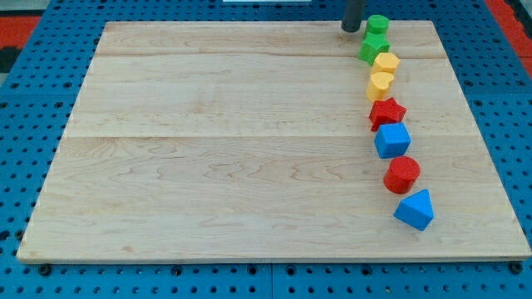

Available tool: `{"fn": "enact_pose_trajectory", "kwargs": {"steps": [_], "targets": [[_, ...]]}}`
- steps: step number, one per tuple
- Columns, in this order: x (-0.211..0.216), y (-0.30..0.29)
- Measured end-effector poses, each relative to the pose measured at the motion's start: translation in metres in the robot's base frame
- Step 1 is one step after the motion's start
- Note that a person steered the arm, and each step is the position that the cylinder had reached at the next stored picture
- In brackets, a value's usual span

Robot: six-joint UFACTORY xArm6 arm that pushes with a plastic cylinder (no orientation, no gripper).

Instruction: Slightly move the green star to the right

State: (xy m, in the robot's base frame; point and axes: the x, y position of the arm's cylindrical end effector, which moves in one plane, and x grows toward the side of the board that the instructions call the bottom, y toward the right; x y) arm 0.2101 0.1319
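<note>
The green star (373, 46) lies near the view's top right on the wooden board (208, 149), just below a green cylinder (377, 24) and touching a yellow block (386, 62) below it. My tip (352, 29) stands at the board's top edge, just left of the green cylinder and up-left of the green star, a small gap away.
Blocks run in a line down the view's right: a second yellow block (380, 85), a red star (386, 111), a blue cube (391, 139), a red cylinder (402, 174), a blue triangular block (415, 209). Blue pegboard surrounds the board.
</note>
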Motion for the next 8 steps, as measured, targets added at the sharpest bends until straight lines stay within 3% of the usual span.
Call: {"fn": "enact_pose_trajectory", "kwargs": {"steps": [2, 8], "targets": [[0.045, -0.021], [0.046, 0.014]]}}
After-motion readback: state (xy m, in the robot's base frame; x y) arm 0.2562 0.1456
